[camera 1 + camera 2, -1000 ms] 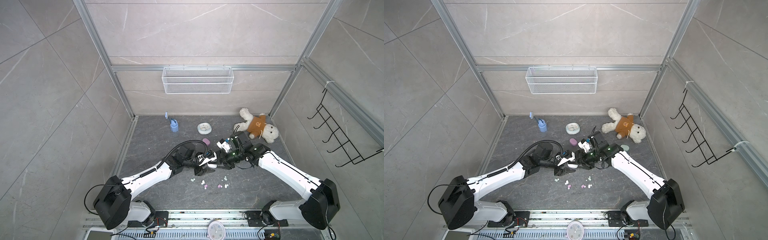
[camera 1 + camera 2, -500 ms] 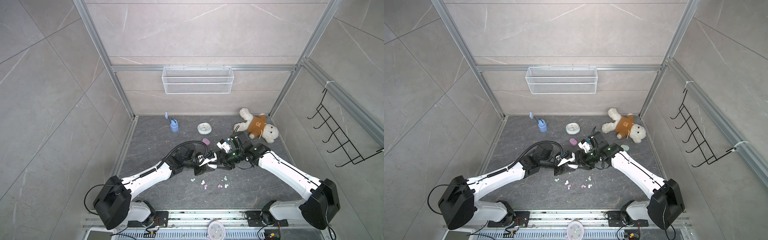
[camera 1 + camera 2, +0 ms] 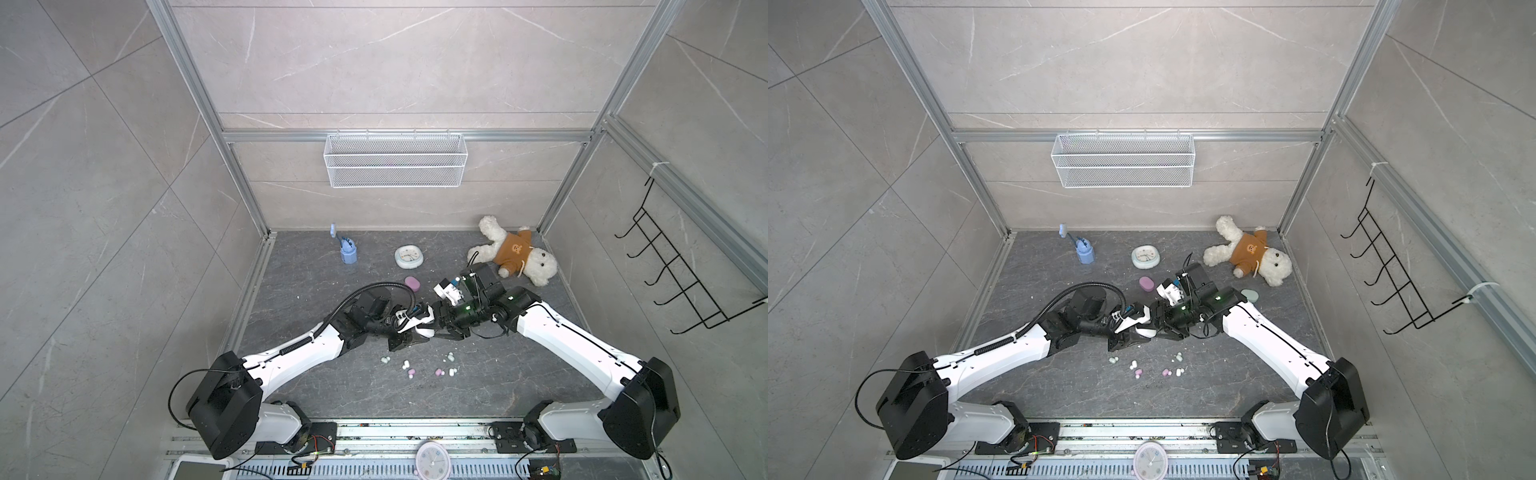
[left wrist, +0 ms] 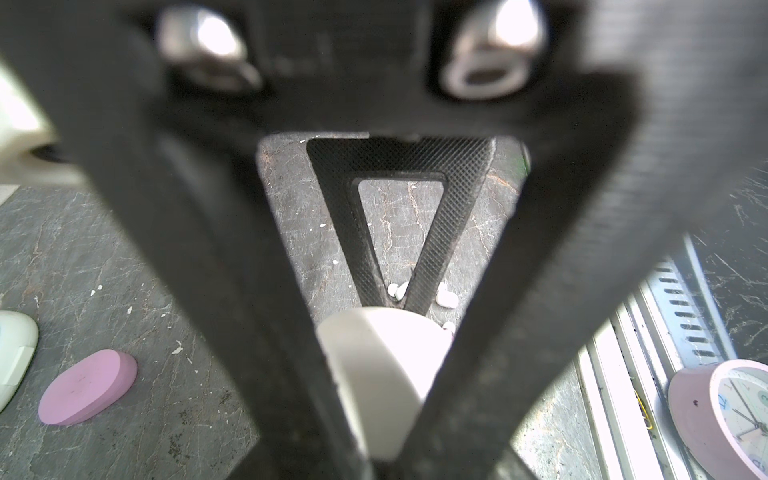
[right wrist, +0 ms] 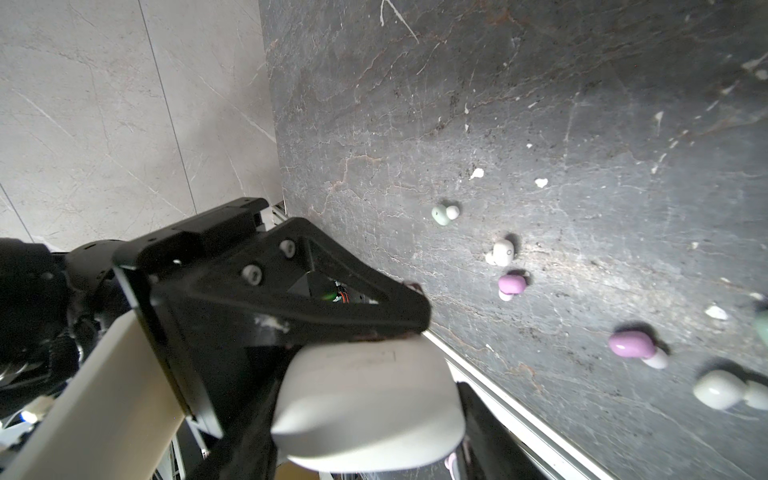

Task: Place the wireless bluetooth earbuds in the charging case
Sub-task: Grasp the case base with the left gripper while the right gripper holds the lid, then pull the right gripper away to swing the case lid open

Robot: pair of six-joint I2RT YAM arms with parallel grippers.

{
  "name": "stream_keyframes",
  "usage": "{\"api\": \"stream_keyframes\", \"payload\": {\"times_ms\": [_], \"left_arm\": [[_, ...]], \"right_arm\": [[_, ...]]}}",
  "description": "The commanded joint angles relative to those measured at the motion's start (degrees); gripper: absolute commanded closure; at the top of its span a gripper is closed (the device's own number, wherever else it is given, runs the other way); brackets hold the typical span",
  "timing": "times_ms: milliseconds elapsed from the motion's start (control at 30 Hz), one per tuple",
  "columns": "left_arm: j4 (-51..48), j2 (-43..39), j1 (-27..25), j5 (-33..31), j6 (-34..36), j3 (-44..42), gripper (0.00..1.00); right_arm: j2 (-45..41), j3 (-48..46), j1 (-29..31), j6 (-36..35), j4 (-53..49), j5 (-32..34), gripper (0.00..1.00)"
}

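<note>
A white charging case [image 3: 424, 331] [image 3: 1144, 331] hangs just above the floor between both arms. My left gripper [image 3: 417, 333] [image 4: 384, 455] is shut on the case's [image 4: 380, 374] thin edge. My right gripper [image 3: 441, 328] [image 5: 365, 430] holds the same case [image 5: 365, 395] from the opposite side, one finger on each flank. The case lid looks closed. Several earbuds lie loose on the floor in front: mint [image 3: 385, 360], white [image 3: 406, 365], pink [image 3: 411, 375] [image 5: 512, 284], pink [image 3: 439, 372] [image 5: 631, 344], white [image 5: 503, 252] and mint [image 5: 442, 214].
A pink closed case [image 3: 412, 283] [image 4: 87, 386] lies behind the grippers, a mint one [image 3: 1250, 296] beside the right arm. At the back sit a small clock [image 3: 409, 256], a blue bottle [image 3: 348, 251] and a teddy bear [image 3: 513, 253]. A pink clock [image 3: 433, 460] rests on the front rail.
My left gripper's fingers have closed onto the white case. Both arms and the loose earbuds have stayed where they were.
</note>
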Motion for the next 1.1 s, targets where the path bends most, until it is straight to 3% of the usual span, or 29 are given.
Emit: {"api": "stream_keyframes", "payload": {"times_ms": [0,367,767,900,1067], "left_arm": [[-0.1,-2.1,-0.4,3.3,-0.4,1.6,0.64],[0.9,-3.3,-0.2,2.4,-2.3,0.0,0.67],[7.4,-4.2,1.0,4.5,-10.2,-3.6,0.71],[12.7,-4.8,1.0,7.5,-16.7,-5.0,0.72],[21.5,-5.6,0.9,12.1,-25.9,-6.9,0.72]], "right_arm": [[-0.8,0.4,0.3,-0.4,0.1,-0.4,0.35],[-3.2,-2.0,-0.3,0.7,0.7,1.2,0.2],[-8.8,-5.2,-4.8,2.1,2.5,1.1,0.11],[-10.9,-2.5,-7.4,-6.7,-6.3,5.1,0.11],[-14.3,4.2,-7.4,-25.5,-17.4,13.7,0.1]]}}
